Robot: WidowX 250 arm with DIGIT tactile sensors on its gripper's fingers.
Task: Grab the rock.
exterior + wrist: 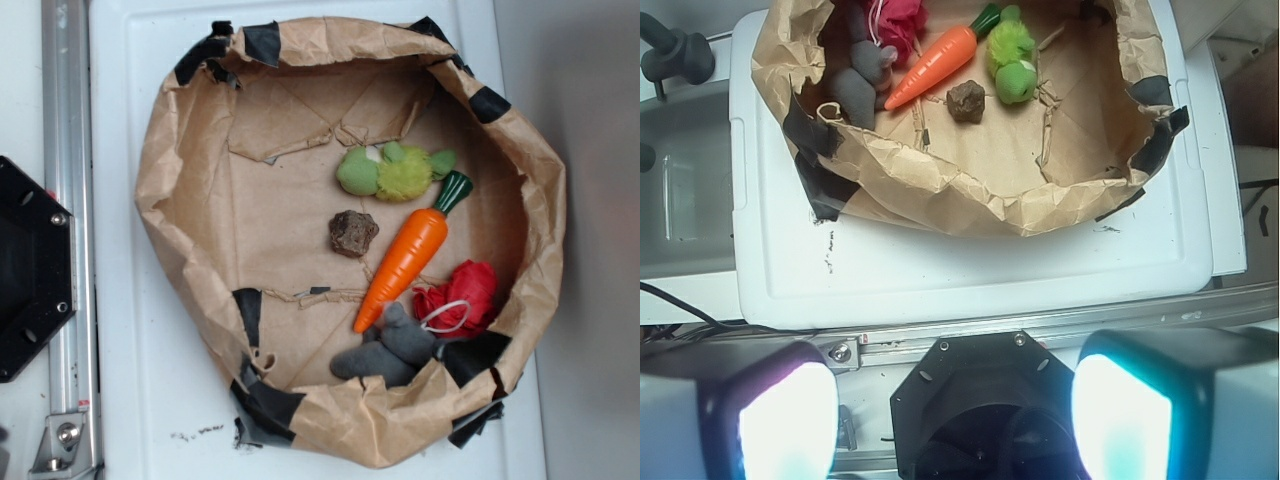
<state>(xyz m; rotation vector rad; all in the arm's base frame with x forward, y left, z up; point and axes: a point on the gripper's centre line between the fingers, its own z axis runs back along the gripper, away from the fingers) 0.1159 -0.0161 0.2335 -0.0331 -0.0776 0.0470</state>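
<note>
Nothing is grabbed yet. The hand (955,415) hangs wide and empty, far back from the crumpled brown paper bowl (940,190). The small lumpy dark brown rock (966,101) lies well ahead, inside it, beside the orange plastic carrot (935,64).

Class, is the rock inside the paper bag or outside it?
Inside. The rock lies on the floor of the bag, apart from the carrot, ringed by the rolled rim.
</note>
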